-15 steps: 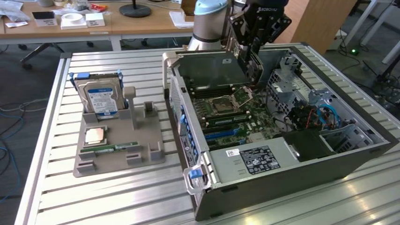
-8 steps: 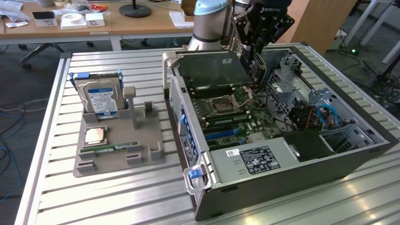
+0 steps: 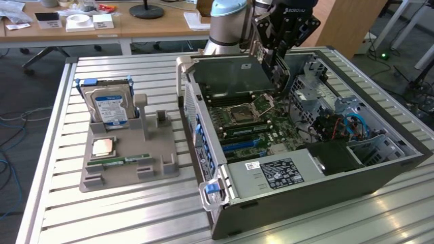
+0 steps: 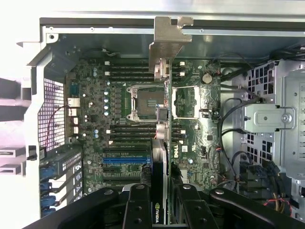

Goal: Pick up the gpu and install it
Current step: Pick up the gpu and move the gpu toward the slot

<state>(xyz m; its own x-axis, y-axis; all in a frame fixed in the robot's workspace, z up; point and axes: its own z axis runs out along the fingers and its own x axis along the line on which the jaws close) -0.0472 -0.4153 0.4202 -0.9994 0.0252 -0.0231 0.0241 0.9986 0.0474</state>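
Gripper jaws clamped on gpu, upper centre in exterior view, edge-down over motherboard; blue slots sit lower.

Slatted aluminium table in the near ground. Far side: wooden desk with a tape roll and a round black stand base. At the exterior view's left, a chair base and loose cables on grey floor. Far at the exterior view's right: wooden panel, white table legs, small green light.
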